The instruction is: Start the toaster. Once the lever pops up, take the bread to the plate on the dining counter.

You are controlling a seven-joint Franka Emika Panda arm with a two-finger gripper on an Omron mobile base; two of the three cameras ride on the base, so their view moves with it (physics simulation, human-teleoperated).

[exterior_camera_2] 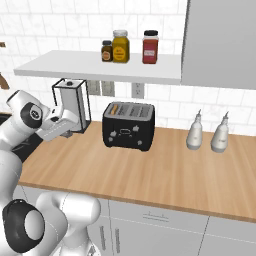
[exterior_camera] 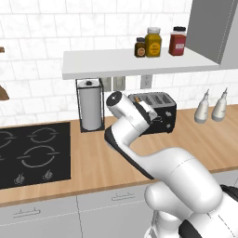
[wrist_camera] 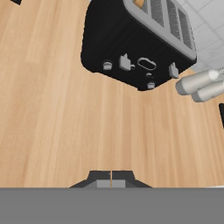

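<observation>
White-tiled kitchen wall with a light-wood bench [exterior_camera_2: 165,175] running below a white shelf [exterior_camera_2: 100,65] of jars. The toaster [exterior_camera_2: 128,125], a black box with a silver slotted top, stands at the back of the bench against the wall, between the paper-towel roll [exterior_camera: 90,110] and two pale bottles [exterior_camera_2: 206,132]; its long axis runs along the wall and its control face points out toward the robot. A tan edge of the bread [exterior_camera_2: 114,108] shows in the slot at the end nearest the towel roll. The hand [wrist_camera: 111,179], fingertips pressed together and holding nothing, hangs above bare bench in front of the toaster, well apart from it. The step in hand appears to be the wait for the started toaster's lever to pop up; the next move calls for taking the bread out once it has popped up.
</observation>
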